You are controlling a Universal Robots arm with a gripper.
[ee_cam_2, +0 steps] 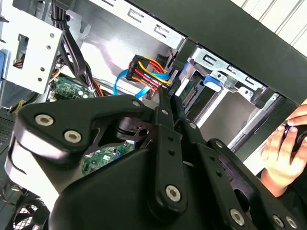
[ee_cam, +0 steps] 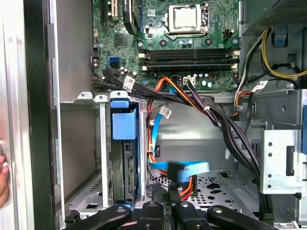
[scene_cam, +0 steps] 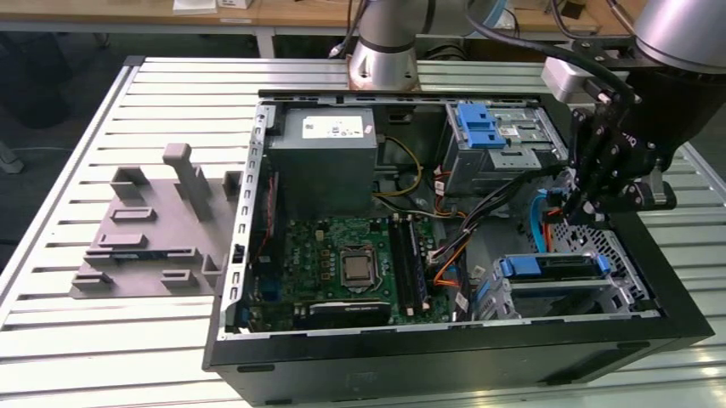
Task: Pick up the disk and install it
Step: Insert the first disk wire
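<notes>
My end effector (scene_cam: 584,208), fingers pressed together and empty, hangs inside the computer case (scene_cam: 454,353), with the disk (scene_cam: 553,265) at its 6 o'clock, already slotted in its bay.

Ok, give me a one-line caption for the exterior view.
Gripper lowered inside the open computer case, above the disk sitting in its metal bay near the motherboard.

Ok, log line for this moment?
disk: seated in drive cage | end effector: shut on cable connector beside cage
</notes>
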